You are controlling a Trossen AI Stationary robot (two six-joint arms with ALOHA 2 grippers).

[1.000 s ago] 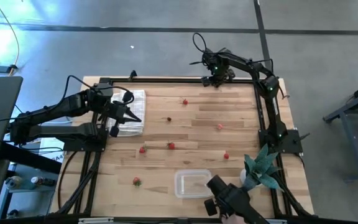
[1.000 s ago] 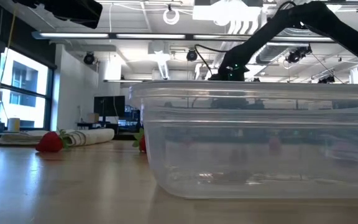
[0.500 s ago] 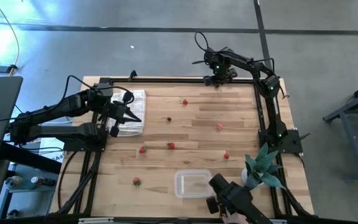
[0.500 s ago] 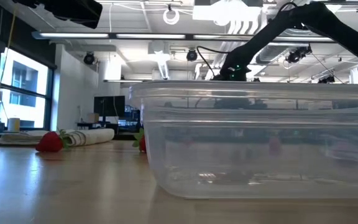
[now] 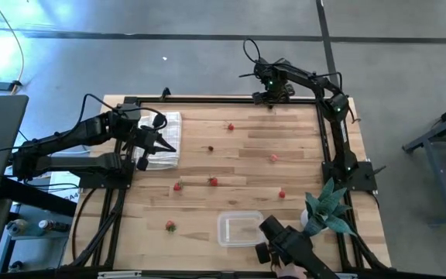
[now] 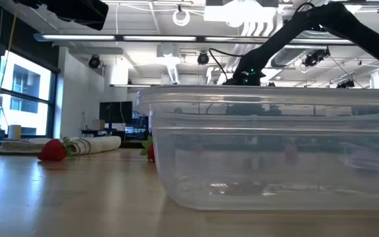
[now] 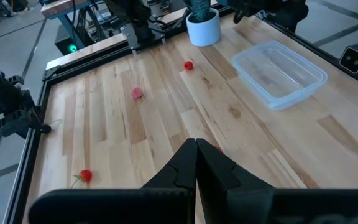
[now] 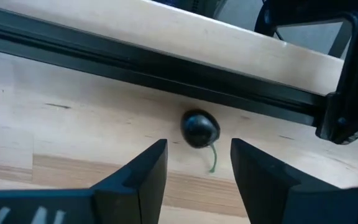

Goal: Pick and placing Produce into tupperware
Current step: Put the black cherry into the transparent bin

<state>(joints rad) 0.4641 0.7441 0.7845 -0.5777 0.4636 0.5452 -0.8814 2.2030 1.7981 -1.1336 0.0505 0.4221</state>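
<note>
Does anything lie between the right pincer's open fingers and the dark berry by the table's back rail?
No. In the right wrist view only bare wood separates the right pincer from the dark berry, which rests beside the black rail.

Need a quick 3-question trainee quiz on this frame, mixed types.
1. True or false: the clear container already holds a berry.
2. The right pincer is open over which item? A) a red berry B) a dark berry with a green stem C) the potted plant
3. Fill in: the shut left pincer hovers at the edge of the folded ____.

Key:
1. False; it looks empty from above.
2. B, the dark berry by the far rail.
3. Cloth.
</note>
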